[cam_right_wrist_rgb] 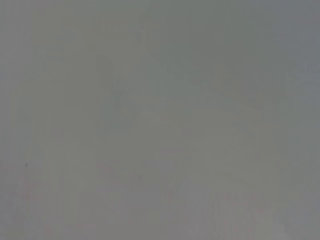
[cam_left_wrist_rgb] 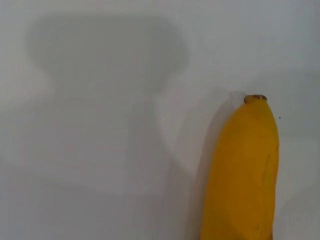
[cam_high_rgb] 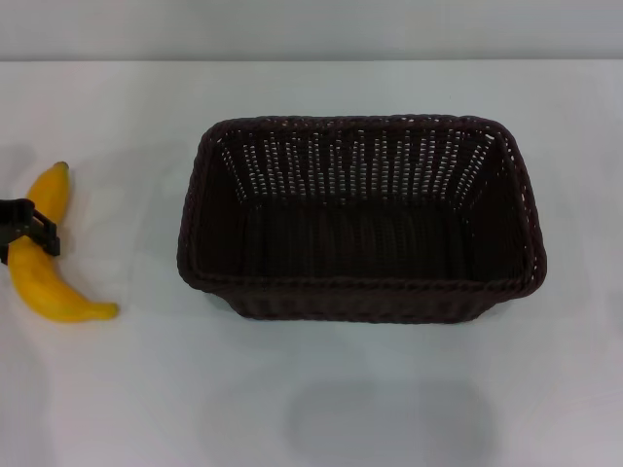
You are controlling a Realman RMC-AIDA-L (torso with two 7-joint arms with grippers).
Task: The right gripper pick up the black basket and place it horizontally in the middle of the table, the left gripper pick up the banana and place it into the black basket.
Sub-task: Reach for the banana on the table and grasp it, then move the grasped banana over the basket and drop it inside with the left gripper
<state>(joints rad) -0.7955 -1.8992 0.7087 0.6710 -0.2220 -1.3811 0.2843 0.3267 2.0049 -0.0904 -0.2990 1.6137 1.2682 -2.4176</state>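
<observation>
Centrally on the plain white smooth table (cam_high_rgb: 321,399) sits the dark woven wicker basket (cam_high_rgb: 360,219); the black left gripper (cam_high_rgb: 24,232) clasps the curved yellow banana (cam_high_rgb: 44,263) at the table's left edge.

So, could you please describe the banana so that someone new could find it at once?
Start from the white table and the black basket in its middle. Look left of the basket, near the table's left edge, where the left end effector sits at the banana. It is the only yellow, curved thing.
</observation>
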